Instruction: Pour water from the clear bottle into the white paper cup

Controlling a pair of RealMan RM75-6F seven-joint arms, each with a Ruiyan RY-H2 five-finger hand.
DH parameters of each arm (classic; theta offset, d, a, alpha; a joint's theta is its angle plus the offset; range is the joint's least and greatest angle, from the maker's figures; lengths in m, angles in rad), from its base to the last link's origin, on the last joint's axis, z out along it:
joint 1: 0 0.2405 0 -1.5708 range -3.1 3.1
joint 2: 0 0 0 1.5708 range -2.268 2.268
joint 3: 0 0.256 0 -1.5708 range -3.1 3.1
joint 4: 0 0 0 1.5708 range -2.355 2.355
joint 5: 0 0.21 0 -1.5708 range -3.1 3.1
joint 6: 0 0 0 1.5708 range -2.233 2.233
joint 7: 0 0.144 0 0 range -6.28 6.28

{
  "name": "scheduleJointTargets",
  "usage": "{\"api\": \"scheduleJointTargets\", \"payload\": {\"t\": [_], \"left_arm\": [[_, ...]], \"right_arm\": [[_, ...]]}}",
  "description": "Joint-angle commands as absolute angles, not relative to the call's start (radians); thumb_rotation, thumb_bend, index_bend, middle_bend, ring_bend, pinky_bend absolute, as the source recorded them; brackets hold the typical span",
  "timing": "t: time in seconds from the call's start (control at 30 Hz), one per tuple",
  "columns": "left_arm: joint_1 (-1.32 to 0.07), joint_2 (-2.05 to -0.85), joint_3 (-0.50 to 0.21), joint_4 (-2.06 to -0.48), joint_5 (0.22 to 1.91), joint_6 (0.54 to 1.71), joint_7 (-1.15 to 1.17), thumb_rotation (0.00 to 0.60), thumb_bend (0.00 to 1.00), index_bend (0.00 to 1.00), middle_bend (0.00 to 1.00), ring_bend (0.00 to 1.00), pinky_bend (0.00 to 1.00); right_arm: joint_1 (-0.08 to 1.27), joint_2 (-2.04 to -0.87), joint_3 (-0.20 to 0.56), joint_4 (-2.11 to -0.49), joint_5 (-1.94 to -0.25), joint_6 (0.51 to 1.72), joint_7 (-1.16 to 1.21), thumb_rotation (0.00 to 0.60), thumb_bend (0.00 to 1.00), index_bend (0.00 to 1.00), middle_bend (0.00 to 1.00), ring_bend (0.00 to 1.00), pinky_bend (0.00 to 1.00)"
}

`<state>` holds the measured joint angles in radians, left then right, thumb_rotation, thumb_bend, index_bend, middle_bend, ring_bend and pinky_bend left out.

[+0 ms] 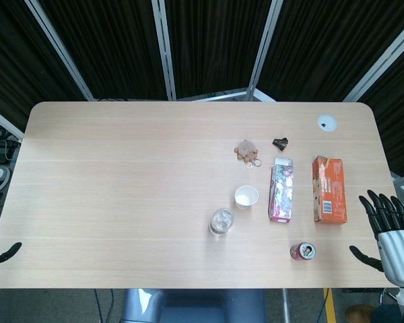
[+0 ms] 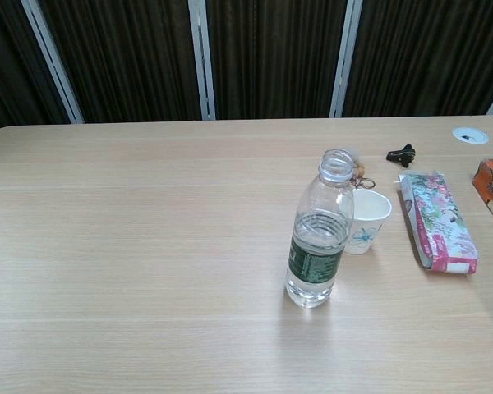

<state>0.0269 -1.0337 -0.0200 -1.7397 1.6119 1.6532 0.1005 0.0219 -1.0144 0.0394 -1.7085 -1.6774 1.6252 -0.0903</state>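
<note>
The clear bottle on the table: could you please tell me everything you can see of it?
The clear bottle looks like thin transparent plastic with a dark green label band. It stands upright on the wooden table, cap off, mouth open, water reaching roughly its shoulder. The white paper cup stands just behind it to the right. Neither hand touches it.

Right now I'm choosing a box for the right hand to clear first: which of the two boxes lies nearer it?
The orange box: it lies nearest the table's right edge, closest to the right hand. The pink floral box lies beyond it, beside the paper cup.
</note>
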Motion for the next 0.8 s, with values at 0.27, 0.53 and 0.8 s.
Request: {"api": "scheduleJointTargets", "payload": {"t": [0.27,0.53,0.8], "left_arm": [[0.023,-1.038,-0.023,-1.741,1.602,1.643,0.108,0.6,0.0,0.0,0.0,0.0,0.0],[-0.004,-1.061,-0.035,-1.744,1.575,1.596,0.161,0.6,0.0,0.0,0.0,0.0,0.0],[-0.018,-1.088,-0.047,-1.749,1.544,1.574,0.216,0.6,0.0,0.0,0.0,0.0,0.0]], "right_arm": [[0.057,-0.995,0.015,-1.717,-1.665,1.527,-0.001,0.6,0.0,0.0,0.0,0.0,0.0],[0.214,-1.026,-0.038,-1.526,-1.805,1.368,0.438,0.6,0.0,0.0,0.0,0.0,0.0],[0.36,-1.167,-0.077,-1.31,-1.94,1.328,0.711,0.6,0.0,0.0,0.0,0.0,0.0]]}}
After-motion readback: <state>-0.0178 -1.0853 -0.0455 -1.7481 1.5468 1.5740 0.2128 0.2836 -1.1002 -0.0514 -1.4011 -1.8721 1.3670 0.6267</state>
